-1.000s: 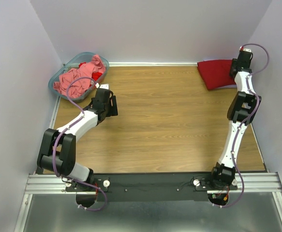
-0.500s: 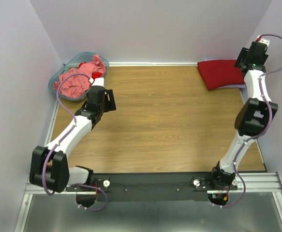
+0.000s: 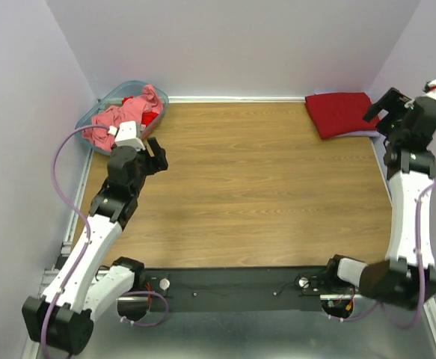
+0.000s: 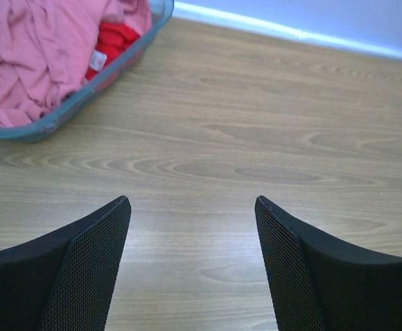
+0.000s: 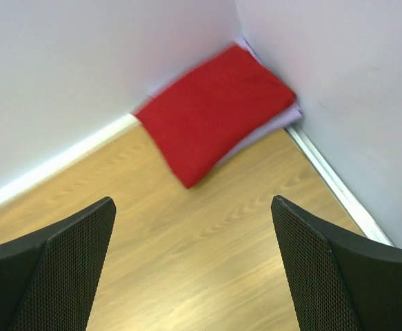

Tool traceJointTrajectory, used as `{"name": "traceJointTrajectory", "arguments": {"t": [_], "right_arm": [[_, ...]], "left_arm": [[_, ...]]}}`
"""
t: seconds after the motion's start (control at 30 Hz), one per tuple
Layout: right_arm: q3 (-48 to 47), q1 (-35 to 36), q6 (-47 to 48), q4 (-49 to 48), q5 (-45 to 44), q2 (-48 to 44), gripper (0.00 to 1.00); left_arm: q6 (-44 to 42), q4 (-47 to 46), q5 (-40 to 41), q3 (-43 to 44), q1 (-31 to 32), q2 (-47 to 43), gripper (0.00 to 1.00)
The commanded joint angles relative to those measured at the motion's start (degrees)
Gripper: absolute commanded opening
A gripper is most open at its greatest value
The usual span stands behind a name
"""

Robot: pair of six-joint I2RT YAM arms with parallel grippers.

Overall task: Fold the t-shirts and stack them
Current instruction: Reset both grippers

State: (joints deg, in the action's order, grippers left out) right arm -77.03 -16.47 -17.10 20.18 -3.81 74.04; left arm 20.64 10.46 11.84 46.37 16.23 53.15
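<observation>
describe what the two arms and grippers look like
The left arm and right arm have white links and black joints, each trailed by a purple cable. The left gripper and right gripper each have two black fingers with mesh-textured inner faces.

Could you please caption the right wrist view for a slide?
Open right gripper faces a folded dark red cloth t-shirt stacked on a lavender t-shirt.

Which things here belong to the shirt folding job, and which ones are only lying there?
Job: red shirt, folded, on the lavender shirt; pink shirt in the basket; red cloth beside it, perhaps another shirt.
Only there: basket; table.
</observation>
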Motion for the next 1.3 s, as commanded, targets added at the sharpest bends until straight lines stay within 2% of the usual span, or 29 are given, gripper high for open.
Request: {"name": "traceJointTrajectory", "arguments": {"t": [0.0,0.07,0.27,0.37,0.43,0.8,1.27], "right_arm": [[6.01,0.03,-4.42,1.52,3.37,-15.10,1.00],[9.86,1.52,-4.25,1.35,3.46,-22.75,1.00],[16.46,12.84,-1.72,0.56,-2.59,-33.76,1.00],[21.65,15.94,-1.36,0.47,-6.72,-39.65,1.00],[24.29,16.29,-0.83,0.47,-10.06,-41.25,1.00],[31.33,21.47,1.10,-3.04,-11.39,-45.82,1.00],[35.99,22.97,1.55,-5.07,-11.74,-51.19,1.00]], "left_arm": [[1.59,4.39,3.28,0.65,-0.32,-7.60,0.81],[4.12,8.06,5.72,2.40,-0.32,-11.82,0.84],[6.34,13.53,10.74,5.75,-0.32,-19.39,0.84],[6.16,13.63,14.79,4.79,-0.32,-22.64,0.84],[5.99,13.10,17.51,2.33,-0.32,-24.92,0.84],[8.53,6.33,21.47,-10.06,-0.32,-34.42,0.85],[8.54,4.92,21.83,-10.77,-0.32,-33.63,0.85]]}}
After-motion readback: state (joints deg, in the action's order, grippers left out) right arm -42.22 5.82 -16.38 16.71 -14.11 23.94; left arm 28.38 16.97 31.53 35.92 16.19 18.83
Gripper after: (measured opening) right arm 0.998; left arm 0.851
